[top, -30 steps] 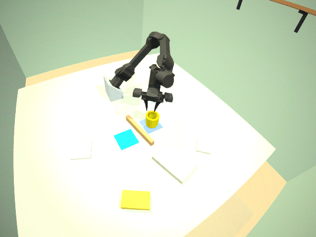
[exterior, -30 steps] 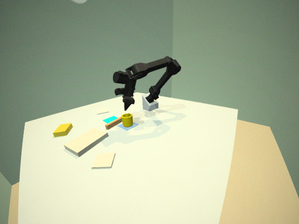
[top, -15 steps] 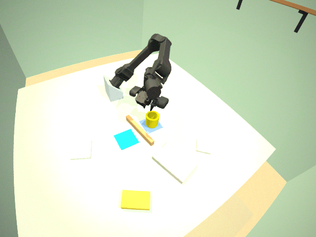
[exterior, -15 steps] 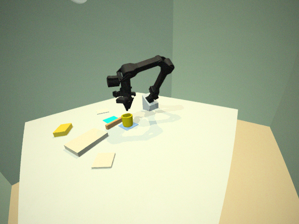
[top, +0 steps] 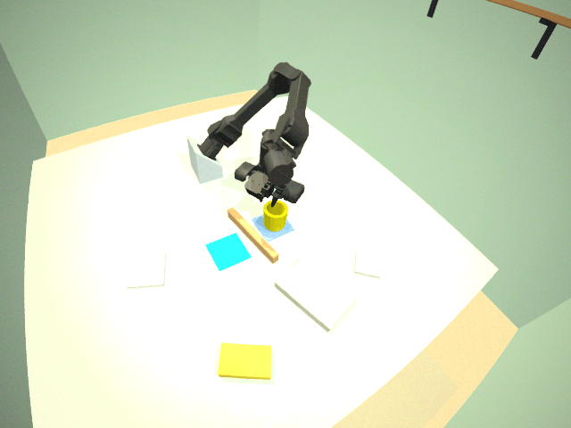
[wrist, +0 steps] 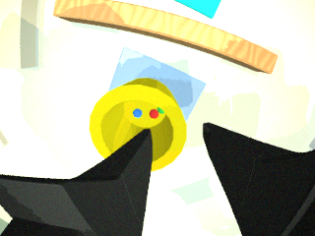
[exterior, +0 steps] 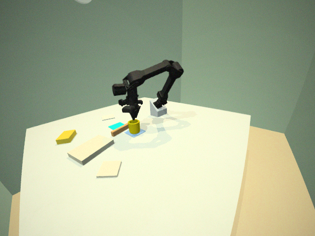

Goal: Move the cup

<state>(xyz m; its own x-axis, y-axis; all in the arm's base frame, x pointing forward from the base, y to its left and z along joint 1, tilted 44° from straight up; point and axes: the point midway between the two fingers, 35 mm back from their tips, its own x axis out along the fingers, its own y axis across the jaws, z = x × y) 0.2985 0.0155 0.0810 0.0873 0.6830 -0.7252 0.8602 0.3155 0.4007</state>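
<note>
Yellow cup [top: 276, 216] upright on pale blue pad [top: 285, 232], toward the desk's far edge.

Marbles [wrist: 154, 113] (blue, red, green) rest on the cup floor. Gripper [wrist: 176, 157] above the rim, jaws partly spread, pinching nothing: one finger [wrist: 134, 157] dips inside the mouth, the other stands outside the wall, so the rim sits between them. Wooden bar [top: 252, 234] lies just beside the pad; cyan pad [top: 227, 251] beyond it.
</note>
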